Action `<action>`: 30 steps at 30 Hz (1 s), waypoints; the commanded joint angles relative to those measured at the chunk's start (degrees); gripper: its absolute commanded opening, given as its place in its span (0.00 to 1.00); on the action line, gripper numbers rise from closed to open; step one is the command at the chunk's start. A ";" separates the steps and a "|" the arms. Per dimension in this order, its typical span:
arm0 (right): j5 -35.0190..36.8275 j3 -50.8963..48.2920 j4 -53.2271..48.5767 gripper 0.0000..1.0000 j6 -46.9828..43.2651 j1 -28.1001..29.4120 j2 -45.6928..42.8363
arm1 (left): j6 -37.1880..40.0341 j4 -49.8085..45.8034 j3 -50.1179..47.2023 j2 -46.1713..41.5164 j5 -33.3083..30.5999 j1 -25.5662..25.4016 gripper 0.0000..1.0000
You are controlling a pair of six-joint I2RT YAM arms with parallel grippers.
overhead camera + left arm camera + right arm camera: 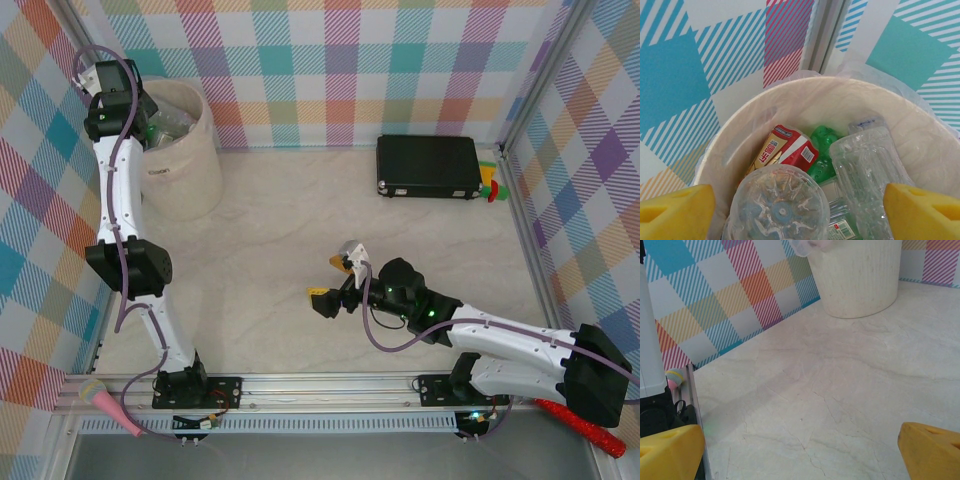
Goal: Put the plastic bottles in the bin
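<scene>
The cream bin (190, 170) with its clear liner stands at the far left of the table. My left gripper (152, 128) hangs over its mouth, open. In the left wrist view the yellow fingertips (675, 210) stand wide apart above the bin's rim (805, 85). A clear bottle (777, 205) lies base-up between them, touching neither. Around it lie a crushed clear bottle (867, 170), a green bottle (824, 150) and a red-and-gold labelled bottle (785, 150). My right gripper (336, 278) is open over bare table in the middle, facing the bin (860, 280).
A black rectangular case (428, 165) lies at the back right, with a small red and green object (490, 187) beside it. Checked walls close in the left, back and right sides. A pink-handled toy microphone rests on the front rail.
</scene>
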 commanded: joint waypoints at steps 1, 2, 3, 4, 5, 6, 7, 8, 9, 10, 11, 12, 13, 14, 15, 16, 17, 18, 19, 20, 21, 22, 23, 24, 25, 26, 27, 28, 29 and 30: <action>-0.77 1.30 0.53 0.99 1.04 0.10 -0.34 | 0.65 1.28 2.03 -2.94 -1.10 0.91 0.85; -0.78 1.51 0.34 0.99 1.00 0.05 -0.35 | 0.14 1.15 1.81 -2.97 -0.39 0.91 0.85; -0.78 1.51 0.22 0.99 1.06 0.12 -0.31 | -0.14 0.92 1.76 -2.99 0.37 0.92 0.85; -0.66 1.52 0.24 0.99 1.13 0.09 -0.43 | -0.75 0.48 1.63 -3.06 1.14 0.84 0.85; -0.49 1.47 0.23 0.99 1.06 0.05 -0.43 | -1.54 -0.02 1.30 -3.26 1.62 0.76 0.86; -0.20 1.53 0.13 0.99 1.13 0.05 -0.53 | -2.42 -0.42 0.72 -3.62 2.01 0.83 0.87; 0.20 1.52 -0.08 0.99 1.11 0.09 -0.61 | -3.03 -0.61 -0.34 -4.21 2.24 0.67 0.88; 0.61 1.61 -0.18 0.99 1.13 0.09 -0.68 | -3.77 -0.72 -1.48 -5.05 1.66 0.37 0.87; 0.92 1.64 -0.37 0.99 1.09 0.05 -0.80 | -3.90 -0.04 -3.05 -6.10 1.44 0.04 0.87; 1.12 1.76 -0.55 0.99 1.14 0.07 -0.79 | -3.70 0.94 -4.38 -7.06 1.77 -0.20 0.88; 1.15 1.80 -0.62 0.99 1.15 0.09 -0.92 | -3.19 1.77 -5.59 -7.95 2.22 -0.39 0.88; 1.24 1.87 -0.84 0.99 1.11 0.05 -1.07 | -2.95 2.03 -5.91 -8.66 2.25 -0.55 0.88; 1.65 1.93 -1.15 0.99 1.22 0.07 -1.35 | -2.81 2.00 -5.98 -9.08 2.33 -0.62 0.88; 2.38 1.92 -1.53 0.99 1.31 0.04 -1.77 | -3.03 1.85 -6.28 -9.62 2.36 -0.57 0.87; 3.35 2.13 -2.23 0.99 1.15 0.01 -2.16 | -3.46 1.82 -6.73 -10.40 2.77 -0.62 0.87; 4.81 2.36 -3.18 0.99 0.99 0.02 -2.46 | -3.78 1.91 -7.21 -11.01 3.19 -0.82 0.88; 7.01 2.73 -4.32 0.99 0.96 0.10 -2.88 | -4.08 1.87 -7.86 -11.76 2.97 -1.33 0.98; 9.37 3.21 -5.46 0.99 0.96 0.07 -3.05 | -4.52 1.78 -8.89 -12.58 2.19 -2.05 1.00; 11.67 3.65 -6.42 0.99 1.07 0.05 -3.10 | -4.86 1.86 -10.04 -13.56 1.32 -2.90 1.00; 14.16 4.08 -7.54 0.99 1.34 0.05 -3.08 | -5.14 2.34 -11.86 -14.99 0.28 -4.01 1.00; 15.73 4.73 -8.55 0.99 1.27 0.09 -3.05 | -5.27 3.26 -14.26 -16.67 -0.21 -5.25 1.00; 16.84 5.29 -9.28 0.99 1.05 -0.06 -3.08 | -5.52 4.41 -16.96 -18.46 -0.60 -6.35 1.00; 18.25 5.78 -10.33 0.99 0.89 -0.02 -3.22 | -5.80 6.08 -20.55 -20.82 -0.58 -7.79 1.00; 20.03 6.43 -11.23 0.99 0.83 -0.02 -3.43 | -6.18 8.04 -24.79 -23.41 -0.45 -9.16 1.00; 21.41 6.94 -12.23 0.99 0.66 -0.07 -3.56 | -6.49 9.71 -28.64 -25.78 -0.60 -10.36 1.00; 22.91 7.55 -13.35 0.99 0.31 -0.25 -3.77 | -7.21 11.62 -33.12 -28.41 -0.55 -11.77 1.00; 24.41 8.20 -14.52 0.99 -0.03 -0.46 -3.85 | -7.91 12.97 -37.14 -31.34 -0.20 -13.31 1.00; 25.62 8.72 -15.49 0.99 -0.09 -0.73 -3.92 | -8.07 14.26 -40.69 -33.65 -0.17 -14.77 1.00; 27.28 9.34 -16.62 0.99 -0.10 -0.99 -4.11 | -7.85 15.46 -44.47 -36.36 -0.54 -16.93 1.00; 28.78 9.69 -17.76 0.99 -0.03 -1.28 -4.15 | -7.76 16.29 -48.14 -38.39 -0.99 -18.73 1.00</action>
